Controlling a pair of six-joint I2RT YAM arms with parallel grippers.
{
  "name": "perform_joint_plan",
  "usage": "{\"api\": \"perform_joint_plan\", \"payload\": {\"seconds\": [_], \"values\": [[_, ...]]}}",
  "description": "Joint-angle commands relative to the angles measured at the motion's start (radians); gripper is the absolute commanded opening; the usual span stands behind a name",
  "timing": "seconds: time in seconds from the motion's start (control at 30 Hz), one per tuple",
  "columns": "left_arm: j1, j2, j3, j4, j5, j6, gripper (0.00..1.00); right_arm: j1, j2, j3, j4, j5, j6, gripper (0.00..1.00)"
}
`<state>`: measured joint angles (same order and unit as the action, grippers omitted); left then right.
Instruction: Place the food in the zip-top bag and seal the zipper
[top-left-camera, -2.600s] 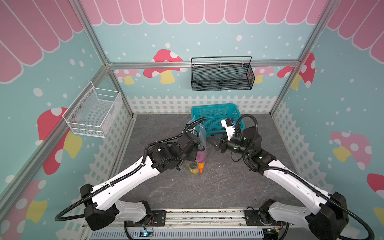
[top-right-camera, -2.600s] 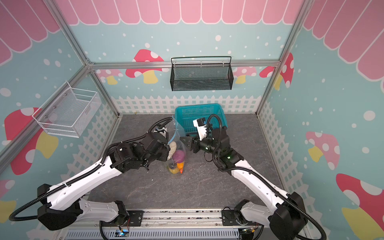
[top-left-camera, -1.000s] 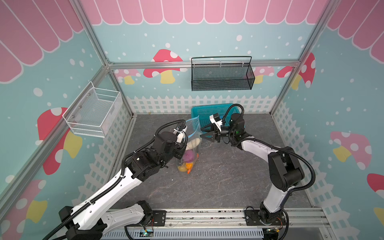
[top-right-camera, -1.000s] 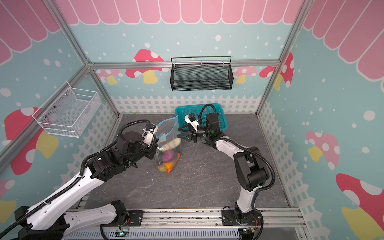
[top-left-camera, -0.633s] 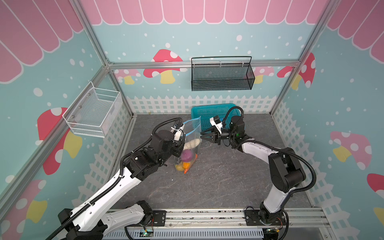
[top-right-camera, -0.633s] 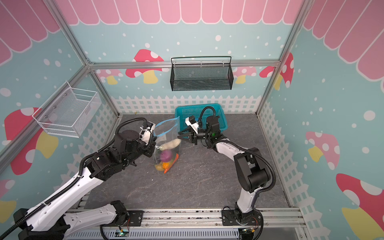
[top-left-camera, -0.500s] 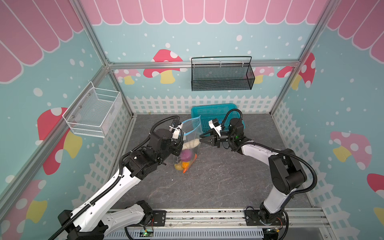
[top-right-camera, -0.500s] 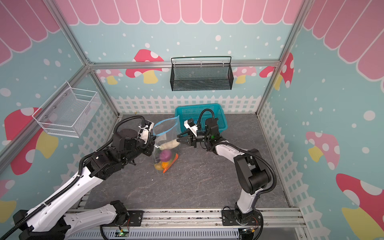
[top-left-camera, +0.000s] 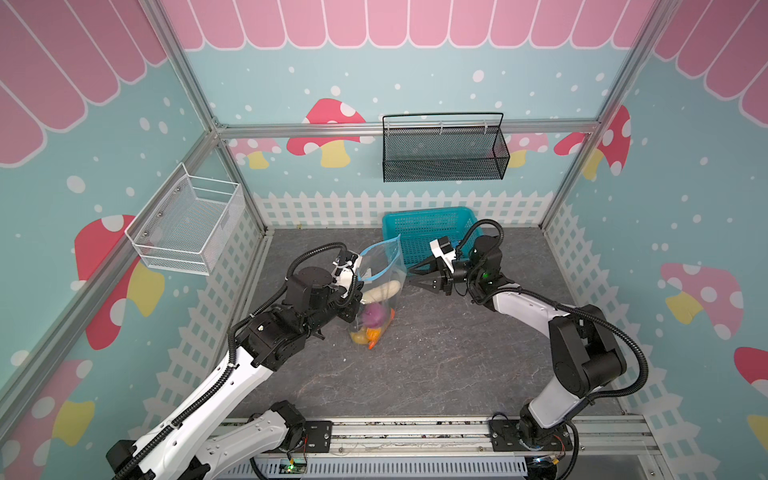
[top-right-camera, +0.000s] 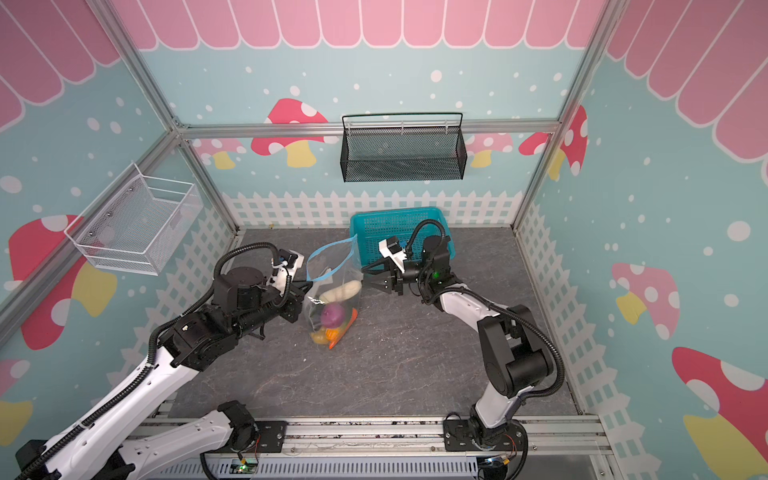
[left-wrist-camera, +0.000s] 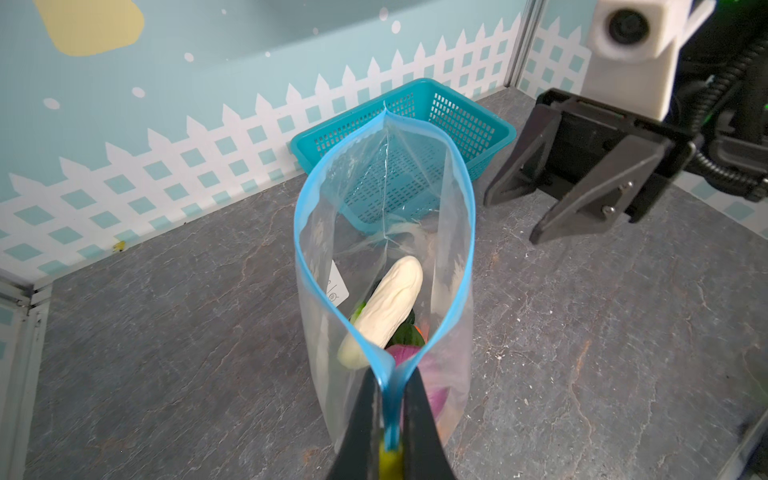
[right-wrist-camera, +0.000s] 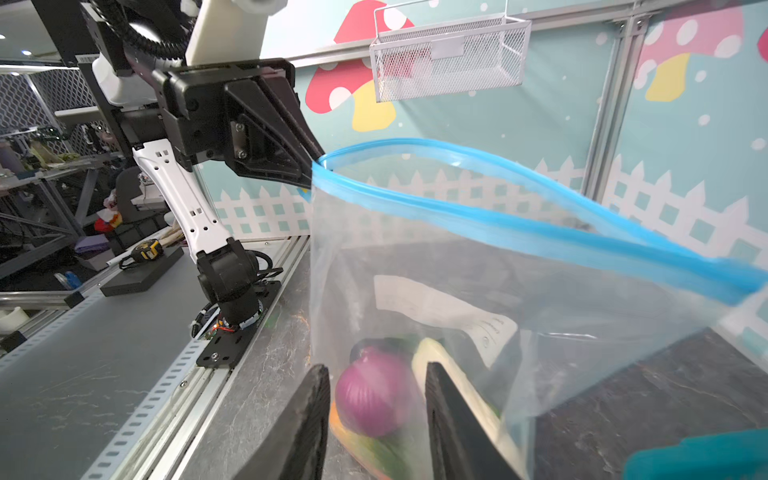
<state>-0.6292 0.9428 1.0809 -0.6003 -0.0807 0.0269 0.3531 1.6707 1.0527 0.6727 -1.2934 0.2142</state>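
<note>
The left hand (left-wrist-camera: 390, 376) is clamped on one end of the light-blue zipper strip (left-wrist-camera: 300, 232). It holds the clear crinkly zip-top bag (top-left-camera: 380, 266) upright, with the bag's bottom seemingly resting on the grey stone-look table (top-left-camera: 436, 353). Pinching that corner looks meant to keep the mouth high and gaping — in the left wrist view the two sides of the strip bow well apart.

The food lies inside the bag. A white toy radish (top-left-camera: 380, 290) leans across the middle, a purple toy onion (top-left-camera: 371, 315) sits below it, and an orange toy carrot (top-left-camera: 374, 336) and yellow pieces are at the bottom.

The right hand (top-left-camera: 420, 277) hovers just beside the bag's far side, jaws apart and empty, tips pointing at it. The teal plastic lattice basket (top-left-camera: 424, 232) stands behind, by the back wall.

I judge the filling done and the sealing unstarted — the right hand probably needs the free end of the strip, so the mouth can be drawn flat.
</note>
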Motion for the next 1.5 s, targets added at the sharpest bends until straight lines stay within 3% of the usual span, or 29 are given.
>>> {"api": "perform_joint_plan", "payload": {"seconds": [0.0,0.1,0.47,0.57,0.73,0.9,1.2,1.47], "values": [[0.019,-0.029,-0.022,0.036,0.09,0.067,0.0,-0.026,0.005,0.069,-0.115,-0.045,-0.128,0.41],[0.029,-0.04,-0.03,0.043,0.123,0.091,0.0,-0.053,0.052,0.14,-0.189,-0.055,-0.189,0.43],[0.054,-0.034,-0.013,0.041,0.203,0.102,0.0,-0.078,0.22,0.37,-0.207,-0.076,-0.189,0.58],[0.057,-0.026,-0.009,0.039,0.214,0.106,0.0,-0.079,0.313,0.438,-0.103,-0.057,-0.046,0.53],[0.062,-0.006,-0.002,0.031,0.222,0.09,0.0,-0.076,0.418,0.461,0.332,-0.09,0.324,0.51],[0.065,-0.01,-0.006,0.033,0.223,0.087,0.0,-0.059,0.449,0.478,0.384,-0.101,0.351,0.52],[0.066,-0.015,-0.003,0.022,0.21,0.077,0.0,-0.032,0.457,0.493,0.41,-0.127,0.37,0.45],[0.069,-0.023,-0.007,0.025,0.2,0.073,0.0,-0.025,0.438,0.477,0.408,-0.143,0.365,0.23]]}}
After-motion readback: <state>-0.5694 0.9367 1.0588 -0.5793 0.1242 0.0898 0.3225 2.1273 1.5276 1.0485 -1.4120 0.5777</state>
